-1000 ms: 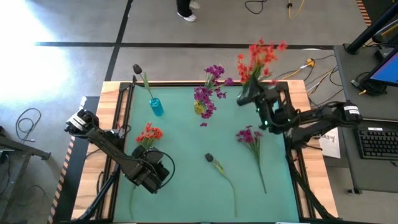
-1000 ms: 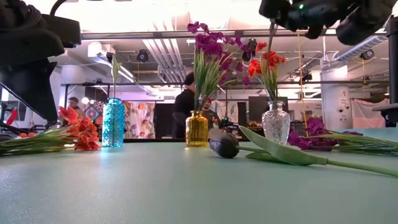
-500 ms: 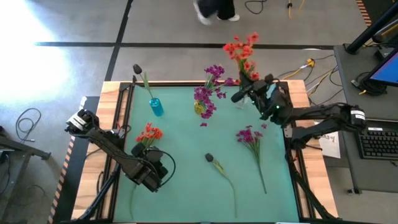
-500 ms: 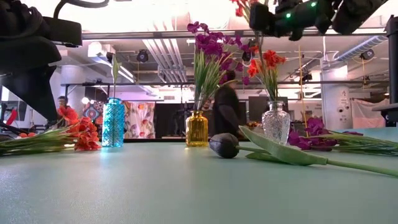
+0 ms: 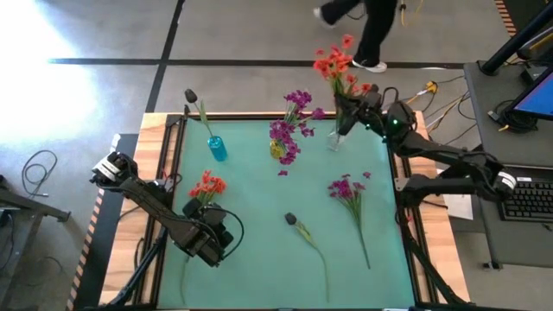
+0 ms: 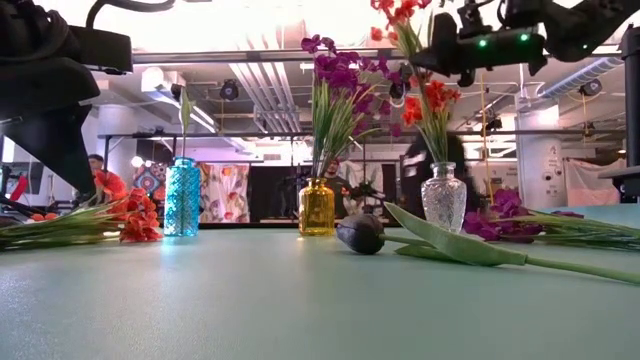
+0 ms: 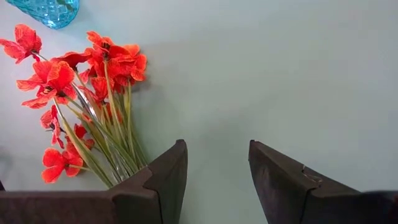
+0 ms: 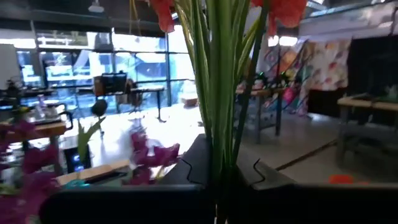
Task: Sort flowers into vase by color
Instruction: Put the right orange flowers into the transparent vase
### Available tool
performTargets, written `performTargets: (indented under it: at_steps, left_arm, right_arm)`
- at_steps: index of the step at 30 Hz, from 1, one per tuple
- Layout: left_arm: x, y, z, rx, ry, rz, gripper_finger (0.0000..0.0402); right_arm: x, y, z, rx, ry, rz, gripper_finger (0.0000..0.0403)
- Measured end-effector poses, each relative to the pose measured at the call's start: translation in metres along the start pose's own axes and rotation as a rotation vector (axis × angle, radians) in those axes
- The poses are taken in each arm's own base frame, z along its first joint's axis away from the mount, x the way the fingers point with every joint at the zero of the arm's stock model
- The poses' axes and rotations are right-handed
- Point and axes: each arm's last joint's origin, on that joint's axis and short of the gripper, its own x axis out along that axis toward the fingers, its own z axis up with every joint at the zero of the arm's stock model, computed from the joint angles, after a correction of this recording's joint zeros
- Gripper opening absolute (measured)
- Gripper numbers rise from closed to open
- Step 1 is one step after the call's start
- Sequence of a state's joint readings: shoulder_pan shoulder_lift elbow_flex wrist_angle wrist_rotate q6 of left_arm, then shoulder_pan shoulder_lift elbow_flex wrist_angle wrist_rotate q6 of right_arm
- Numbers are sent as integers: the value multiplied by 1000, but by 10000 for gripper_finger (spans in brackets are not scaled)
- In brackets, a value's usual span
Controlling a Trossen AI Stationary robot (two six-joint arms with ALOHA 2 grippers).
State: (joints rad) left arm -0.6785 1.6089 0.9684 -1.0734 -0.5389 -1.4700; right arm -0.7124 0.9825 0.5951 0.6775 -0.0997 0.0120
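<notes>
My right gripper (image 5: 348,112) is shut on a bunch of orange-red flowers (image 5: 333,65) above the clear glass vase (image 6: 444,198) at the table's far edge; that vase holds other orange-red flowers. My left gripper (image 7: 217,168) is open and low over the table near its left side. A second orange-red bunch (image 7: 93,93) lies flat just beside one of its fingers. A yellow vase (image 5: 276,151) holds purple flowers, and a blue vase (image 5: 216,149) holds a dark-budded stem. A purple bunch (image 5: 350,194) and a dark-budded flower (image 5: 304,235) lie on the table. My right gripper pinches the green stems (image 8: 221,149) of the orange-red bunch between its two fingers (image 8: 193,165). The bunch stands about upright, blossoms (image 6: 400,15) above the gripper, lifted clear of the table. Whether its lower stem ends reach into the clear vase, I cannot tell.
The three vases stand in a row along the far edge. The teal mat (image 5: 259,207) is bare between the lying flowers. A person (image 5: 367,26) walks past beyond the far edge. A desk with a keyboard (image 5: 527,199) is off the table's right side.
My right gripper has carried the orange-red bunch toward the far edge and turned it more upright, so it now stands over the clear vase. A person has walked across behind the table.
</notes>
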Motion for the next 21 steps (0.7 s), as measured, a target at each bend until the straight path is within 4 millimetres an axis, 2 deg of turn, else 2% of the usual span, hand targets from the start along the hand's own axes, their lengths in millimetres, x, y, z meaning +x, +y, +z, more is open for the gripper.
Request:
performTargets:
  at_steps: [4,9,21]
  left_arm:
    - [0,0,0,2,-1,1,158]
    - [0,0,0,22,-2,2,158]
    - [0,0,0,23,-3,2,158]
  right_arm:
    - [-5,-1,-6,-36,-58,1,13]
    - [-13,-1,-22,-59,-47,-17,13]
    - [-14,-4,-32,-117,-11,-117,13]
